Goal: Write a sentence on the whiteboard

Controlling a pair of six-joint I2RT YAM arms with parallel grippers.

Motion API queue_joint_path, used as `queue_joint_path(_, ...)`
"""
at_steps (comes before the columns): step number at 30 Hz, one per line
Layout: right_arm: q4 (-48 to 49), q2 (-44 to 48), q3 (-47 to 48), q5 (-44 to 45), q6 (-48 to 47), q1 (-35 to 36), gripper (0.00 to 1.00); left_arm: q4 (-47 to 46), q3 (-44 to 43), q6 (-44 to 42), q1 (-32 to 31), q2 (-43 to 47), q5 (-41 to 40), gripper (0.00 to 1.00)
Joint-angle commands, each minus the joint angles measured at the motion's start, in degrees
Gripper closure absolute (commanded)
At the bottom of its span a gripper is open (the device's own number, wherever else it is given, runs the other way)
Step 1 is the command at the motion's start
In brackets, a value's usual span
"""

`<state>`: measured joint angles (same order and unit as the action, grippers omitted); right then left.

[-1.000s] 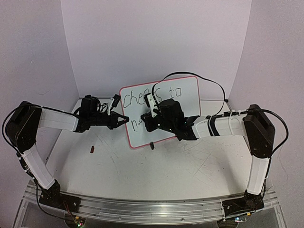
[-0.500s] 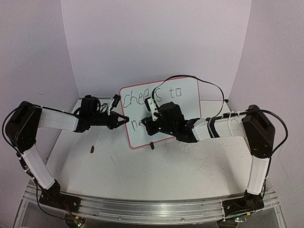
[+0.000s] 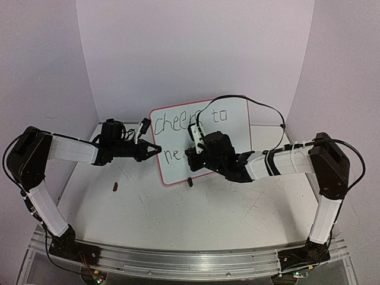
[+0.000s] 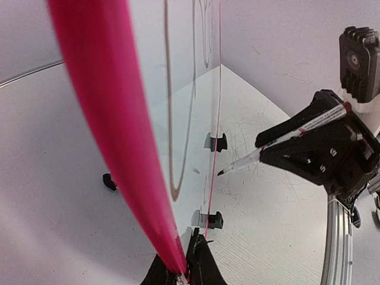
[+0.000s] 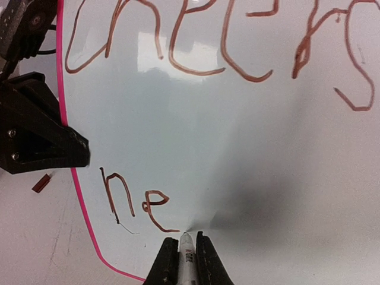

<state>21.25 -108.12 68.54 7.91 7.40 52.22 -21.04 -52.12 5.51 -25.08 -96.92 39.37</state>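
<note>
Two slim robot arms, the left arm [image 3: 65, 148] and the right arm [image 3: 285, 161], have white link shells and bulky black joint housings. Each ends in a black, angular tool: the left tool [image 3: 157, 149] and the right tool [image 5: 181, 256]. Small silver screws dot the left tool's fingers [image 5: 35, 142]. A thin black cable [image 3: 261, 105] loops over the right arm.

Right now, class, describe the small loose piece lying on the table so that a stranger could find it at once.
Start at the whiteboard standing mid-table, then look left of it, nearer the arm bases than the left gripper clamping its edge. There a small reddish-brown piece lies on the table; unlike the black clip foot, it sits clear of the board.
</note>
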Motion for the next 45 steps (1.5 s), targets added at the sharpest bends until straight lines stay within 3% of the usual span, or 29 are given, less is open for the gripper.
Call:
queue_joint_path(1, 6.5, 8.1, -2.6, -0.6, -0.3, -1.1, 1.00, -0.6, -1.2, -5.7, 0.8, 0.8, -7.3, 1.00)
queue_joint_path(6, 4.8, 4.0, 1.3, -5.5, -1.0, -1.6, 1.00, -0.6, -1.5, -6.8, 0.8, 0.4, -6.9, 1.00)
queue_joint_path(16, 3.7, -0.4, 5.4, -7.3, -1.4, -2.2, 1.00, -0.5, -1.6, -6.8, 0.8, 0.7, -7.0, 1.00)
queue_joint_path(45, 1.9, -1.0, 1.0, -2.5, -0.4, -2.0, 1.00, -0.2, -1.6, -7.1, 0.8, 0.7, -7.1, 1.00)
